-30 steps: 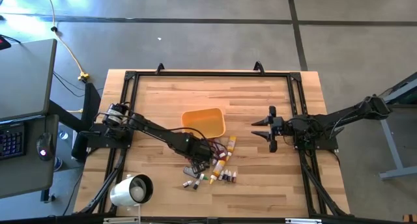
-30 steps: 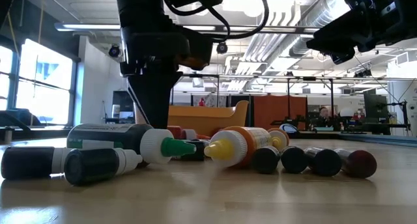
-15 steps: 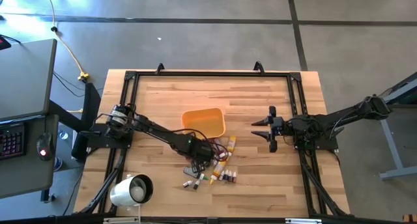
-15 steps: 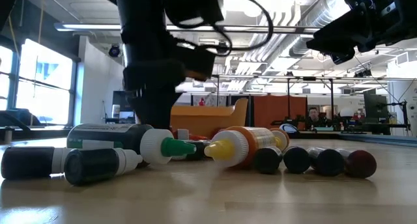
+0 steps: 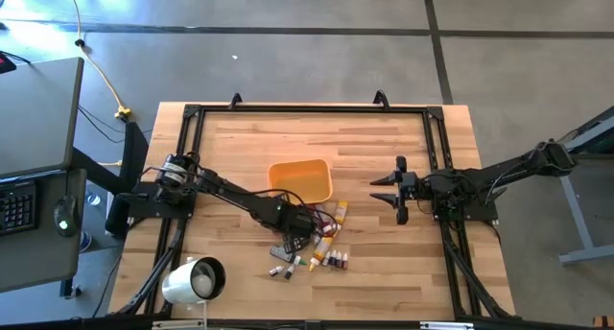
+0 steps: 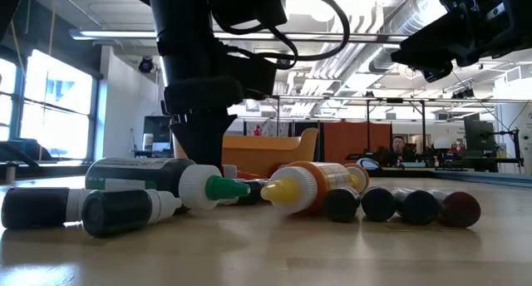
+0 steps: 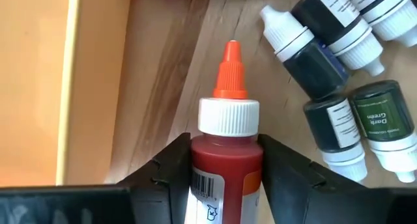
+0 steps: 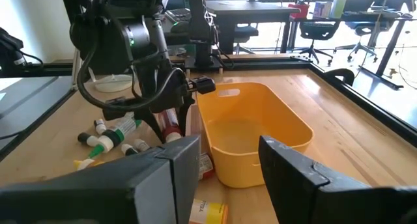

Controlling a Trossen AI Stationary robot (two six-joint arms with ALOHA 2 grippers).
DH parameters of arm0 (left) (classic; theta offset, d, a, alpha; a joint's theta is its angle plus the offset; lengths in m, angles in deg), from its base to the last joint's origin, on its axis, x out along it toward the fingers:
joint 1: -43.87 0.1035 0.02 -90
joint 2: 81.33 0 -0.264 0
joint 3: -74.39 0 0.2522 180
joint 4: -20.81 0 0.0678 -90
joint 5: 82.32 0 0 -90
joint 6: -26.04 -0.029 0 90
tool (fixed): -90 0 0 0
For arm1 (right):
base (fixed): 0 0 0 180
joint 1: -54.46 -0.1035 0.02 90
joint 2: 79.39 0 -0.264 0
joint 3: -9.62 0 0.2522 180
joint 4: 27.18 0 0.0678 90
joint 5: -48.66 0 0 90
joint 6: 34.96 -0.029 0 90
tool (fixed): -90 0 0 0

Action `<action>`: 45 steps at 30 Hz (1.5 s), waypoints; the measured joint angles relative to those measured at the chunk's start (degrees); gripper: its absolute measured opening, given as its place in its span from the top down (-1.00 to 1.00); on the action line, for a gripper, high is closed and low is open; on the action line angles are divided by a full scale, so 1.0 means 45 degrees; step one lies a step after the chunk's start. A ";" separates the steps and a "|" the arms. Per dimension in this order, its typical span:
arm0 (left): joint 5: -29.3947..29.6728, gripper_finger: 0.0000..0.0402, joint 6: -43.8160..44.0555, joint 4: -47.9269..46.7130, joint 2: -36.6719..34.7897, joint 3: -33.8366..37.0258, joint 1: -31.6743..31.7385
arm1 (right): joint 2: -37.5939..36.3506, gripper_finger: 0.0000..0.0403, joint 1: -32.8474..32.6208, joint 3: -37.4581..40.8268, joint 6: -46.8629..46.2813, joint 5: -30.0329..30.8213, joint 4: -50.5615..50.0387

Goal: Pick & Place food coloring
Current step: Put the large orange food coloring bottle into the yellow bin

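Note:
The food coloring bottles (image 5: 321, 248) lie on their sides in a loose heap on the wooden table, near the orange tray (image 5: 299, 179). The low view shows them (image 6: 332, 194) in a row: dark, green-tipped and yellow-tipped. My left gripper (image 5: 299, 224) is over the heap beside the tray, shut on a red bottle (image 7: 225, 120) with a white collar and an orange tip. Dark bottles with white caps (image 7: 326, 74) lie next to it. My right gripper (image 5: 398, 191) waits open at the table's right, touching nothing. My left gripper pinches the red bottle by its body (image 7: 225, 162), just below the white collar, between its two fingers (image 7: 166, 165). The bottle lies along the fingers with its orange tip pointing away from the wrist. In the right wrist view the bottle (image 8: 171, 129) points down at the table beside the tray; whether it is lifted clear does not show.
The orange tray (image 8: 260, 120) stands mid-table, its wall close beside my left gripper. A white cylindrical object (image 5: 195, 280) sits at the near left corner. Black frame rails (image 5: 307, 107) run along the table's edges. Bare wood lies between the tray and my right gripper.
My left gripper has moved a little sideways over the heap beside the tray. The bottles on the table have stayed where they were.

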State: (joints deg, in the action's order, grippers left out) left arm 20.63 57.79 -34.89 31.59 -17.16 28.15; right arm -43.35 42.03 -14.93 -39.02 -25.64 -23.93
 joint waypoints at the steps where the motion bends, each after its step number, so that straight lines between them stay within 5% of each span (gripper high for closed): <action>1: 0.0009 0.27 0.0000 0.0000 -0.0014 0.0001 0.0000 | 0.0000 0.25 0.0000 0.0000 0.0000 0.0000 -0.0002; 10: 0.0033 0.24 0.0010 -0.0058 -0.0339 -0.0127 0.0000 | 0.0000 0.25 0.0000 0.0000 0.0000 0.0000 0.0000; 16: 0.0163 0.23 -0.0364 -0.1219 -0.0437 -0.1611 -0.0005 | 0.0000 0.25 0.0000 0.0000 0.0000 0.0000 0.0091; 24: 0.3728 0.23 -0.3964 -0.4437 -0.1085 -0.4824 -0.0010 | 0.0004 0.25 -0.0001 0.0005 0.0000 0.0000 0.0191; 30: 0.5709 0.23 -0.5401 -0.4864 -0.2812 -0.6062 0.0005 | -0.0016 0.25 0.0000 0.0007 0.0000 -0.0002 0.0378; 36: 0.6318 0.23 -0.5712 -0.3529 -0.4851 -0.4370 0.0005 | 0.0298 0.25 -0.0001 0.0001 0.0519 0.0047 0.1385; 45: 0.2546 0.23 -0.8652 0.6229 -0.5905 0.1820 0.1120 | 0.2284 0.25 0.0000 0.0005 0.0622 0.0061 0.4922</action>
State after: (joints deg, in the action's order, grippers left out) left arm 32.09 18.85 -6.86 5.02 -8.97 33.18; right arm -33.08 42.03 -14.91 -36.22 -25.36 -1.78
